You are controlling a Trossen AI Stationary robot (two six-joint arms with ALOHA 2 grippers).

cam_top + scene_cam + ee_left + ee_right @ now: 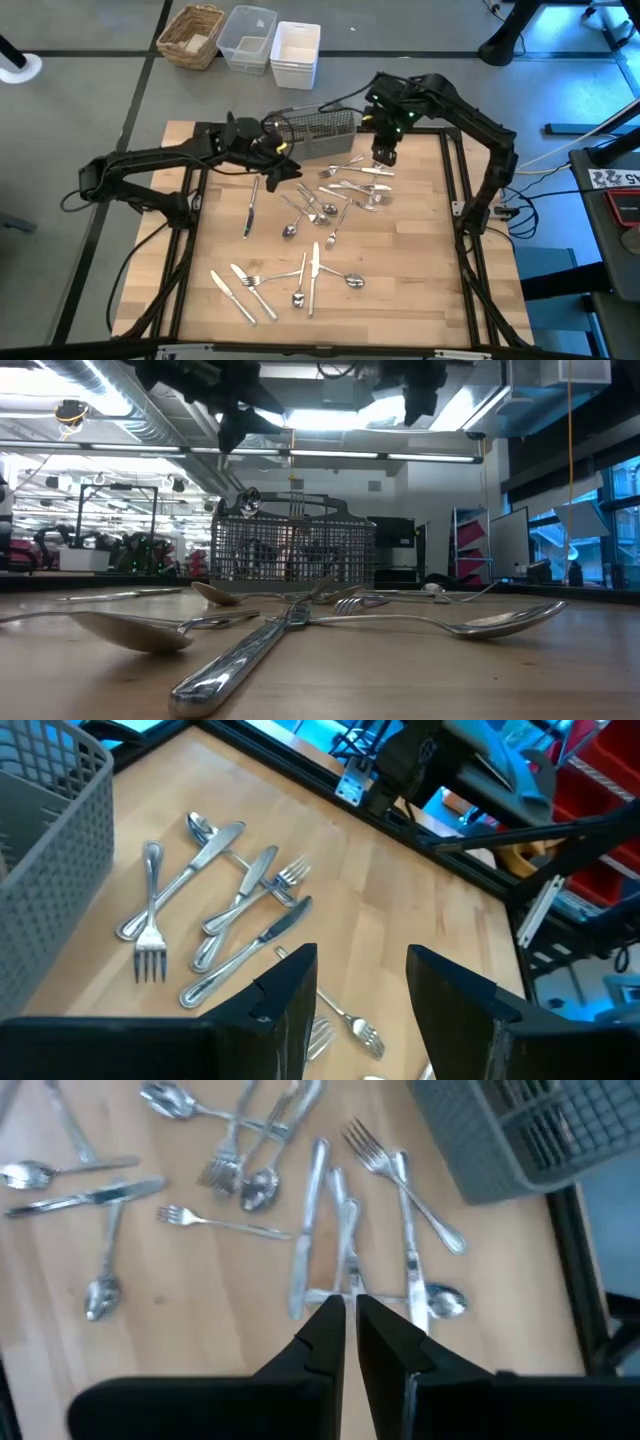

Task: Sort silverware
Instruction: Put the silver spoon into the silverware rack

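Silverware lies scattered on the wooden table (400, 290): a cluster of forks, spoons and knives (350, 185) near the far right, a lone knife (249, 210) at the left, and more pieces (290, 275) toward the near edge. The grey mesh caddy (318, 135) stands at the far edge; in the low view a spoon (248, 503) and a fork (296, 500) stick up out of it. My left gripper (362, 965) hovers open just in front of the caddy's left end (290, 172), with nothing between its fingers. My right gripper (352, 1308) (384, 158) hangs shut above the cluster, right of the caddy, pointing steeply down.
Beyond the table's far edge stand a wicker basket (192, 35), a clear plastic tub (247, 38) and a white tub (295, 52). Black frame rails (452, 190) run along the table's left and right sides. Bare wood lies at the near right (410, 270).
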